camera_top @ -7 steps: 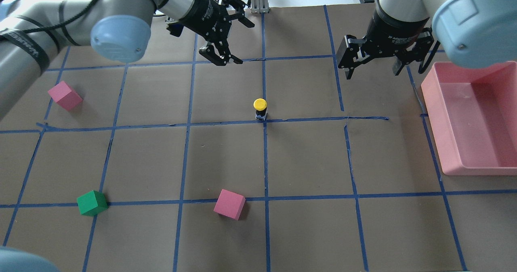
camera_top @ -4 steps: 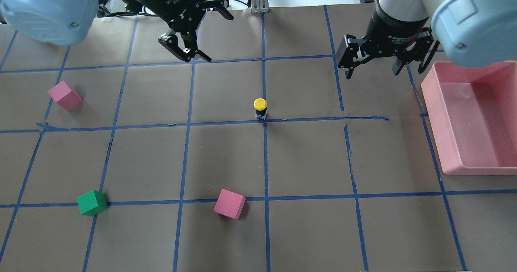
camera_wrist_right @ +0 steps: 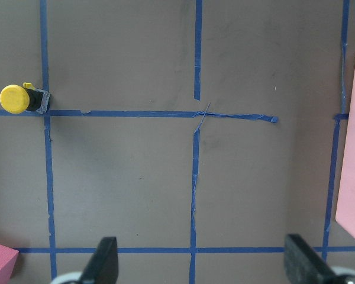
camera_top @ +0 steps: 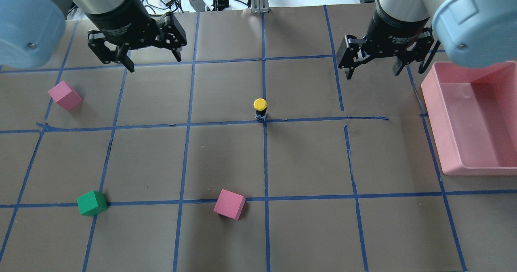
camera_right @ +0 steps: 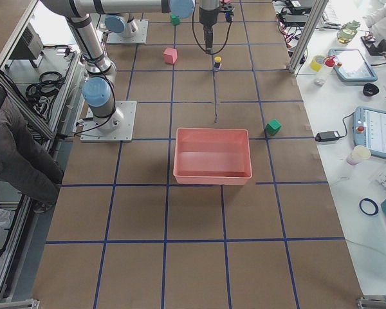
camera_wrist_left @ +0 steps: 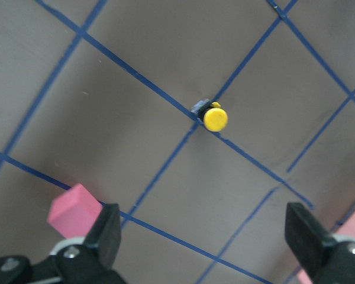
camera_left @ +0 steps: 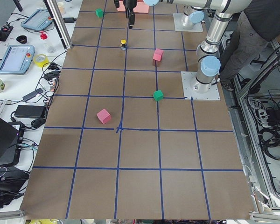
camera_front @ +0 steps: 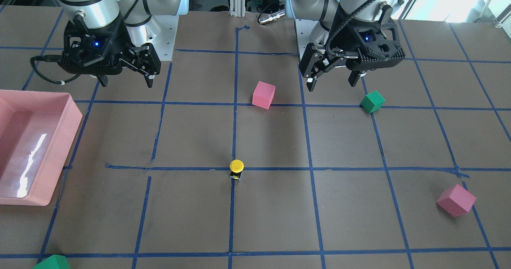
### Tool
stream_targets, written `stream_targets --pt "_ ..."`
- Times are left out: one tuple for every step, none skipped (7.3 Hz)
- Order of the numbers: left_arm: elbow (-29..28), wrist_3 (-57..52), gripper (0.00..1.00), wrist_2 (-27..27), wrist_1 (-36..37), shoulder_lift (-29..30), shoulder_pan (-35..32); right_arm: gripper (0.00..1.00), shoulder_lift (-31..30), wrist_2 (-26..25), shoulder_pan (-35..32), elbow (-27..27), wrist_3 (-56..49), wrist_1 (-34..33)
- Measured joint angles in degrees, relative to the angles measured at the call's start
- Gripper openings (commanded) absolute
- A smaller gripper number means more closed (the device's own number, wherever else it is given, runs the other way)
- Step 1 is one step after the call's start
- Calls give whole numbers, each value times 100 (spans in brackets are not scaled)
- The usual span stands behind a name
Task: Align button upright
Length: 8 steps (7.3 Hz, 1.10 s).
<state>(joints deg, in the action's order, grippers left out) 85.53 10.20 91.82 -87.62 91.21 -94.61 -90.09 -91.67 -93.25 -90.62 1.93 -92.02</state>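
Observation:
The button [camera_top: 260, 108] stands upright with its yellow cap on top, on a crossing of blue tape lines mid-table. It also shows in the front view [camera_front: 236, 169], the left wrist view [camera_wrist_left: 214, 117] and the right wrist view [camera_wrist_right: 18, 99]. My left gripper [camera_top: 153, 60] hangs open and empty above the table, far left of the button and beyond it. My right gripper [camera_top: 372, 73] hangs open and empty to the button's far right. Neither touches the button.
A pink cube [camera_top: 64, 95] lies at the left. A second pink cube [camera_top: 229, 204] and a green cube [camera_top: 92, 203] lie near the front. A pink tray [camera_top: 436, 118] stands at the right edge. Another green cube [camera_front: 52, 262] lies at the far side.
My left arm has swung left, carrying its open gripper away from the table's middle, and the wrist has turned. The right arm and the button have not moved.

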Motion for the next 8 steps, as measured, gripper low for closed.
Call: stream_targets --pt "-21 -803 100 206 59 18 17 100 0 0 0 0 0 0" --pt "-48 -1281 100 260 99 53 44 100 0 0 0 0 0 0" --pt "-62 -1507 100 224 92 72 74 100 0 0 0 0 0 0" --pt "-67 -1567 100 99 74 78 96 100 0 0 0 0 0 0" --pt "-59 -1467 100 -10 66 80 102 100 0 0 0 0 0 0" --pt "-37 -1263 100 -54 63 78 102 100 0 0 0 0 0 2" --pt "-15 -1100 100 -61 60 60 103 100 0 0 0 0 0 6" --pt "6 -1025 100 -59 56 31 106 98 0 0 0 0 0 8"
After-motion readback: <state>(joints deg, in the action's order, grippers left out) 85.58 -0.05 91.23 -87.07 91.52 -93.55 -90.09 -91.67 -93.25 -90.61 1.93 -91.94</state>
